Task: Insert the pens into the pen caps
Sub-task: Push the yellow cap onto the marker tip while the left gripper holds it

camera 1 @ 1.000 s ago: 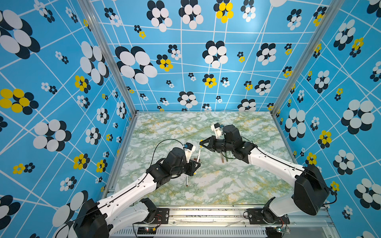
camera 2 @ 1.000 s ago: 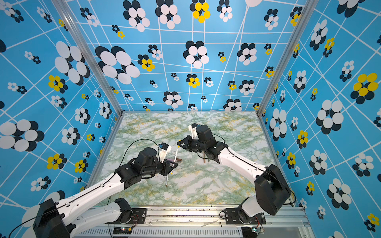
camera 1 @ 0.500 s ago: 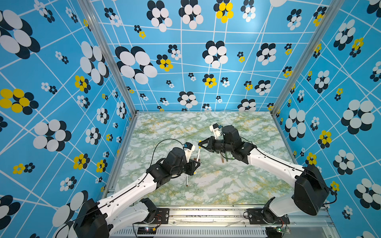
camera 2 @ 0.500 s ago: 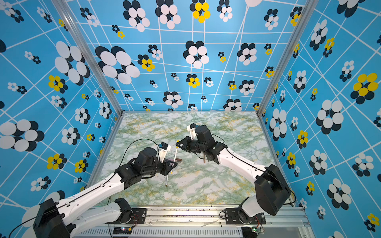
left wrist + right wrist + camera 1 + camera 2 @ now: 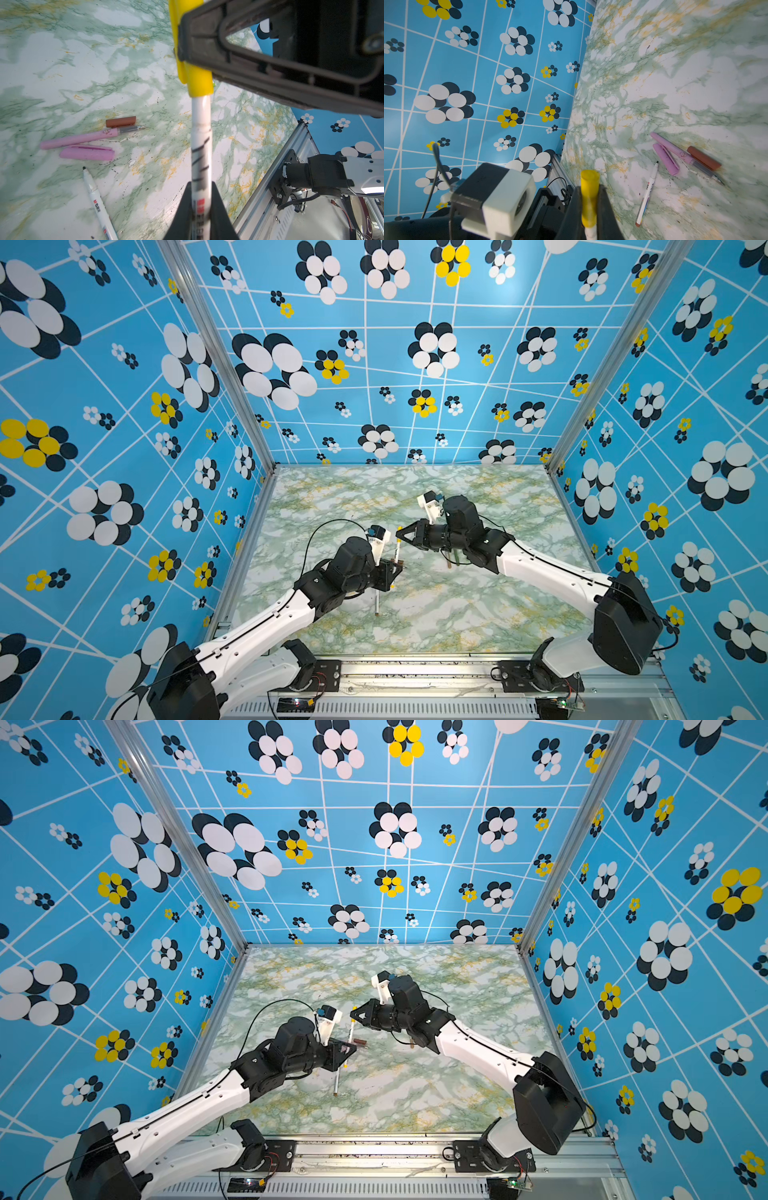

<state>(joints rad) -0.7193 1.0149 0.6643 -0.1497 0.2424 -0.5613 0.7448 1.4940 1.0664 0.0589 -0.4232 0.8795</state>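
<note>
Blue flowered walls (image 5: 124,448) close in a marbled green-and-white bench (image 5: 478,614). Both arms reach in over the middle of the bench: the left arm (image 5: 257,630) from the near left corner, the right arm (image 5: 548,572) from the near right. In both top views their tips meet above the centre of the bench.

The left end effector (image 5: 201,185) is clenched on the barrel of a white pen (image 5: 201,135). The pen is lifted clear of the bench and points toward the right end effector (image 5: 588,193), which is clamped around a yellow cap (image 5: 589,187). In the left wrist view the pen's end sits inside the cap's mouth (how deep it goes cannot be told).

Four loose things lie close together on the bench, near the left end effector:
- A second white pen (image 5: 97,199) with a dark tip lies a little apart from the others.
- A pink pen (image 5: 83,137) has its nib bare.
- A pink cap (image 5: 87,153) lies just beside the pink pen's barrel, roughly parallel to it.
- A brown cap (image 5: 120,121) — the smallest of the four — lies just beside the pink pen's nib end, on the opposite side from the pink cap.
</note>
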